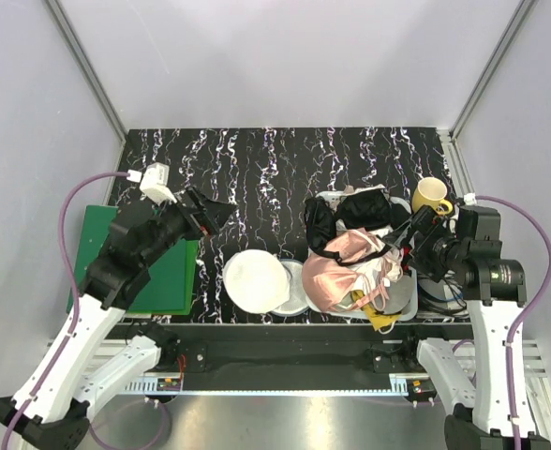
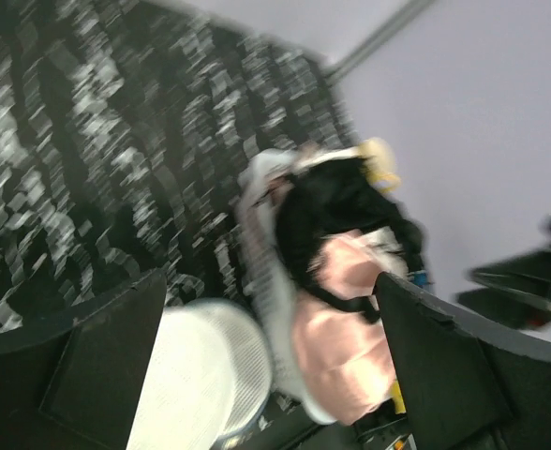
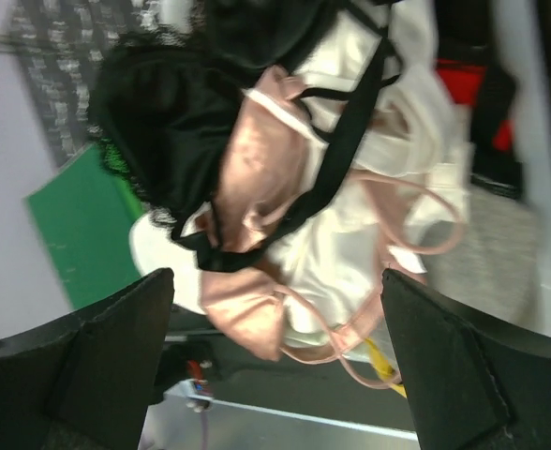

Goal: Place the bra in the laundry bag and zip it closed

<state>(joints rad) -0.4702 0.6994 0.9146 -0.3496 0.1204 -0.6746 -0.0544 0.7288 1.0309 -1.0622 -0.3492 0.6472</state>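
As the bra is lying atop the pink garment just right of the laundry bag, neither packing nor zipping is looking done; the right gripper is hanging right of the bag, over that heap, fingers spread, and the left gripper is hovering behind and left of the bag, fingers likewise spread, holding nothing

Both arms lean inward, left claw and right claw gaping wide.
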